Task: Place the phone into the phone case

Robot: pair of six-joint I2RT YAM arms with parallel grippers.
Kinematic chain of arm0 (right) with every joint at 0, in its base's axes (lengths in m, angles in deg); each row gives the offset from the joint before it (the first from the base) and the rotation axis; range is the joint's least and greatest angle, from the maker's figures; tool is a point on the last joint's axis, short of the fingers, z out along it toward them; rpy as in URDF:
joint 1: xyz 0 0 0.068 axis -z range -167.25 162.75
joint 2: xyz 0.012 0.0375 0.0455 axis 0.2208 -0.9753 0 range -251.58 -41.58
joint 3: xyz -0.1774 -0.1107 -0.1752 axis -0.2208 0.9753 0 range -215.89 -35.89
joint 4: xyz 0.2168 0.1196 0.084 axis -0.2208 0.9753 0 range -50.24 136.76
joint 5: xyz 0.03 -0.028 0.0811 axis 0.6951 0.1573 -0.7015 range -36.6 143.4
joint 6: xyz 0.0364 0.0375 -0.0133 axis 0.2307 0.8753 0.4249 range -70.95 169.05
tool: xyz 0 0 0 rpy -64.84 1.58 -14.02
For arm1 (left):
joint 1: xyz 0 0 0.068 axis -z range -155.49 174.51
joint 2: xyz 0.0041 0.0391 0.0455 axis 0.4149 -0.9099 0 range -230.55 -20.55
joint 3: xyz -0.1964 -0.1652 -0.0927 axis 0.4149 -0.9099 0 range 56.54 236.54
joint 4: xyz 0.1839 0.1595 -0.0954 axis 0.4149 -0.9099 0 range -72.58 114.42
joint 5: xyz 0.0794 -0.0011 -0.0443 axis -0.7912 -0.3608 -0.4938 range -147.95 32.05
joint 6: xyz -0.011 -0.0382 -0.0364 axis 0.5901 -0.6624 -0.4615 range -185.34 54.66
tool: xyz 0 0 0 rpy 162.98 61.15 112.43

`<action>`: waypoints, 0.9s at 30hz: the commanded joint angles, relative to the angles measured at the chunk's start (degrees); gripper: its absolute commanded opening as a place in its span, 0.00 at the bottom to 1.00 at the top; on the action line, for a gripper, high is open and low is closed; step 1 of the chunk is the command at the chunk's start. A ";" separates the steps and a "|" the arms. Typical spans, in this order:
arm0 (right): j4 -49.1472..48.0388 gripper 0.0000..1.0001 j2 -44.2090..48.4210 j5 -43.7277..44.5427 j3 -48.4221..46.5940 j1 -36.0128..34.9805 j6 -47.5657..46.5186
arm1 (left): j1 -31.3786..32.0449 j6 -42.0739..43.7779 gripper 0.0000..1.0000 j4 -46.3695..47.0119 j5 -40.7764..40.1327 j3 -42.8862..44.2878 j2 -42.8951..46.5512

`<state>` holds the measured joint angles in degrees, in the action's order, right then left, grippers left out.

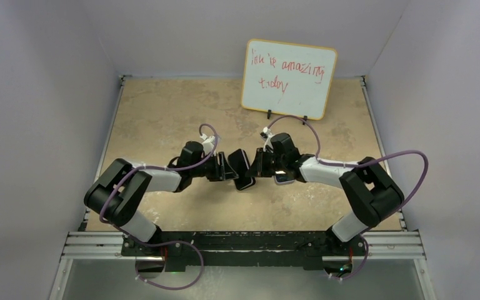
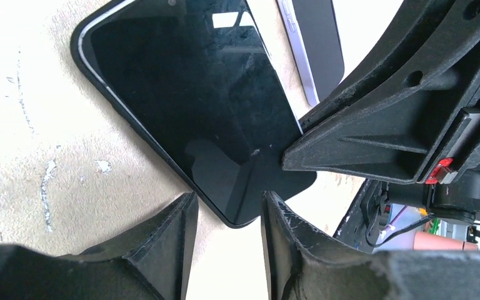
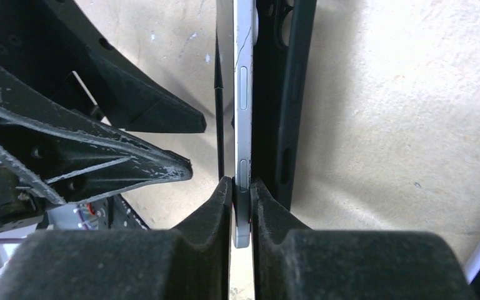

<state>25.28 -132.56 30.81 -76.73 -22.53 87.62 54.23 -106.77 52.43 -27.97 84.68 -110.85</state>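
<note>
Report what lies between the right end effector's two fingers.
The right end effector pinches the phone edge-on between its fingers; the phone case sits beside it, outside the pinch. The right wrist view shows this.

Bright overhead light, overexposed wrist views, screen glare

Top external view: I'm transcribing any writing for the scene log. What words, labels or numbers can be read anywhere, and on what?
"You're amazing today": red handwriting on the whiteboard; the first word is scrawled, so a best guess.
The phone and the phone case: no text visible in either wrist view.
</note>
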 commanded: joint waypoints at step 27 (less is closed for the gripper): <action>9.18 0.72 3.96 13.03 -6.06 -0.91 -4.73 | -1.64 -3.27 0.45 -4.61 -5.19 5.18 2.19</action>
<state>38.29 -126.42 43.60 -79.99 -23.23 83.18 53.73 -107.81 43.80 -32.69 88.20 -107.07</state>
